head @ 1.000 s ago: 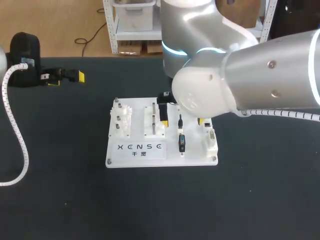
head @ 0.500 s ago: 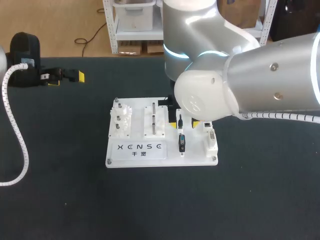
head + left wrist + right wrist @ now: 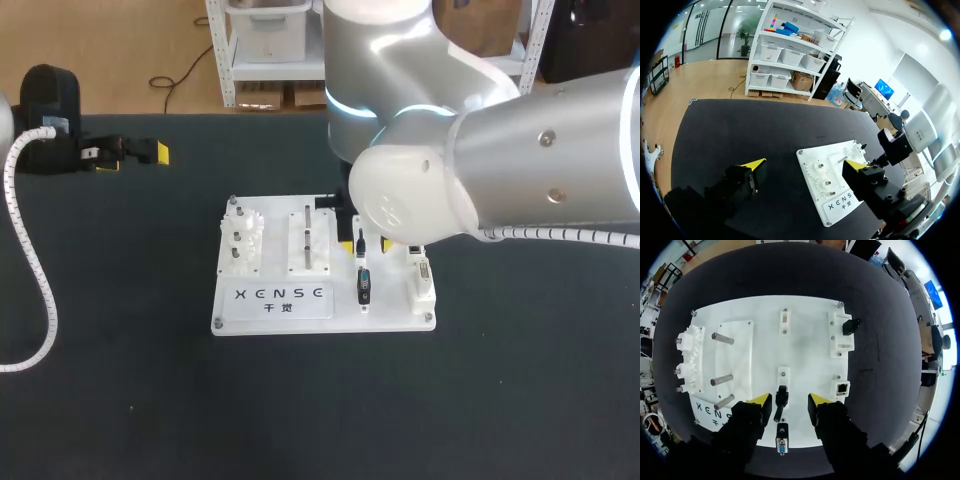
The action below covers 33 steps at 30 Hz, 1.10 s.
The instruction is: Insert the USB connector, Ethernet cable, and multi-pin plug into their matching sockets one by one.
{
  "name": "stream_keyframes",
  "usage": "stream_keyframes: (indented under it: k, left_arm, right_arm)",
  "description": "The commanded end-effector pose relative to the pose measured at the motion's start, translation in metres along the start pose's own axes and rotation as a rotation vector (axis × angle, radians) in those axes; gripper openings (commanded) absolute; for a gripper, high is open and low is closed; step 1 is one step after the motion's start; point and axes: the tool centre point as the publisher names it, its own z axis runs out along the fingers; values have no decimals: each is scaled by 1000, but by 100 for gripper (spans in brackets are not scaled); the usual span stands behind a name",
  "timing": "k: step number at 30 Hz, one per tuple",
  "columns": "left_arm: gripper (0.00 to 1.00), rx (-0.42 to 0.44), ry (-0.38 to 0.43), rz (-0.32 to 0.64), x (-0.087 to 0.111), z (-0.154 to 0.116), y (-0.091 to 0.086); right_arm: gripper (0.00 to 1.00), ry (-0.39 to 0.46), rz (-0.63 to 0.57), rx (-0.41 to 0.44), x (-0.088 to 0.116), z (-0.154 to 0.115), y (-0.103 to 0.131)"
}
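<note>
The white socket board [image 3: 275, 297] lies mid-table. In the right wrist view a small black plug [image 3: 781, 396] with a short cable stands on the board [image 3: 810, 345] between my right gripper's [image 3: 789, 400] yellow fingertips [image 3: 761, 399]. A gap shows on each side of it, so the gripper is open. Just nearer the wrist sits the blue-faced multi-pin plug [image 3: 782, 442], also seen from above [image 3: 364, 285]. The Ethernet socket [image 3: 842, 388] is beside the right finger. My left gripper [image 3: 130, 152] stands open and holds nothing at the far left of the table, wide apart in its own view [image 3: 805, 164].
Three metal pegs [image 3: 722, 381] and white gears [image 3: 687, 357] occupy the board's left part. A black piece [image 3: 849, 326] sits in a white holder at the far right corner. My right arm [image 3: 480, 170] hides the board's back right. A white ribbed hose [image 3: 40, 290] curves along the left.
My right gripper's fingers have come much closer together around the black plug. The arm has barely moved over the board, and both yellow fingertips are still in sight. The left arm has not moved.
</note>
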Motion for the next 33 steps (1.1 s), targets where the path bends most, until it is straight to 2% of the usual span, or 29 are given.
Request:
stream_keyframes:
  k: [1,7,11,24,33]
  left_arm:
    - [100,0,0,0,0,0,0]
    - [100,0,0,0,0,0,0]
    - [100,0,0,0,0,0,0]
    - [100,0,0,0,0,0,0]
    - [100,0,0,0,0,0,0]
  right_arm:
    - [44,-7,4,0,0,0,-2]
    - [36,-7,7,12,0,2,-3]
    - [25,-7,7,12,1,4,-2]
    - [0,-11,2,19,3,4,0]
    - [0,-60,-2,16,2,-13,0]
